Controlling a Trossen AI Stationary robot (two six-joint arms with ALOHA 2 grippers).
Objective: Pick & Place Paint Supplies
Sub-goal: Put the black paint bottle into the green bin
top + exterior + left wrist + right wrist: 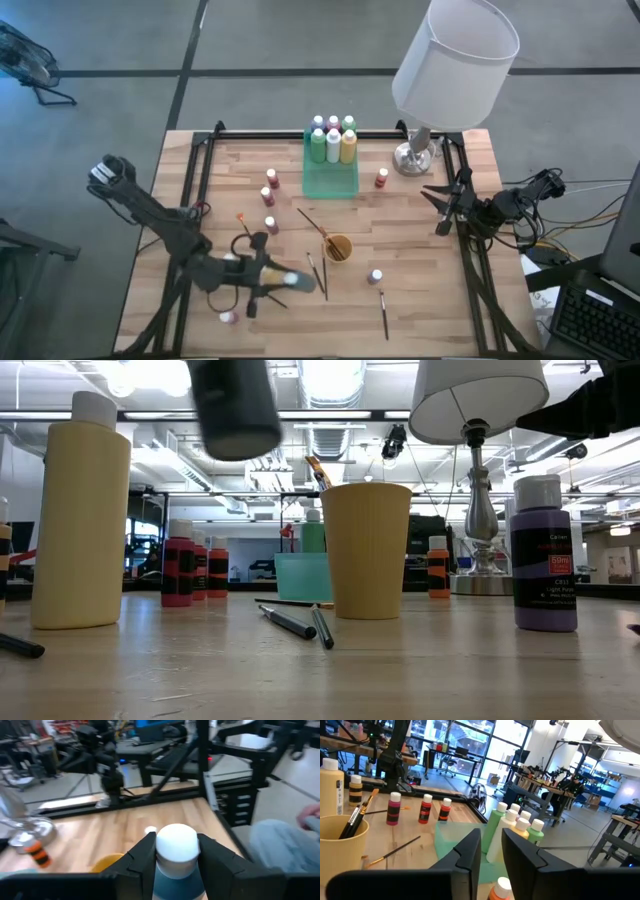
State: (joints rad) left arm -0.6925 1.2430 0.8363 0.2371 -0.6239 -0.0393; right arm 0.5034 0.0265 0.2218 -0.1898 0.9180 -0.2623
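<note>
My left gripper [296, 281] hangs over the table's near left part, shut on a blue paint bottle [176, 880] with a white cap. My right gripper [440, 207] waits above the table's right side, its fingers [470, 851] a little apart with nothing between them. A green tray [331, 178] at the far middle holds several upright bottles [333, 146]. Small bottles [270, 197] stand on the table left of the tray, an orange one [382, 178] stands right of it, and a purple one [375, 276] stands near the front. An orange-yellow cup [338, 247] holds a brush. My left gripper pinches the blue bottle between its two fingers at the top end, one finger [145, 854] on either side of the white cap [176, 847]. The bottle lies along the fingers, cap pointing back toward the wrist. It is about level and clear of the table.
A lamp with a white shade [456, 55] stands on its metal base [412, 158] at the far right. Loose brushes [383, 310] lie on the wood near the cup and the front edge. A tall pale yellow bottle [80, 510] stands at the near left. Black rails [190, 190] run along both sides.
</note>
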